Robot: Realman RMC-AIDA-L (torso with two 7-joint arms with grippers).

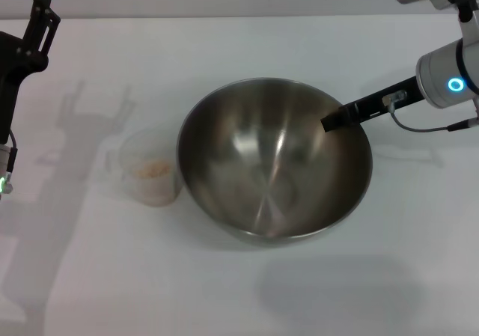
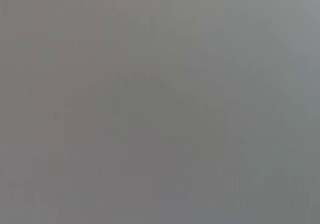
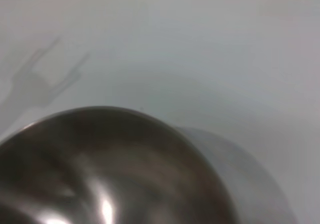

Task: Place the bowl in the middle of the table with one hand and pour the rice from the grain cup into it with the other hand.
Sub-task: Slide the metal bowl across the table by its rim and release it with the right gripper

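- The bowl sits on the white table, roughly in its middle, upright and with nothing inside.
- The right gripper reaches in from the right side, its black tip at the bowl's far right rim; whether it pinches the rim or only rests there, I cannot tell.
- The grain cup stands upright just beside the bowl's left wall, with the rice as a pale heap in its bottom.
- The left gripper hangs at the far left edge, well apart from the cup; its finger spread is not clear from here.
- From the right wrist, the bowl's rim curves over bare tabletop.
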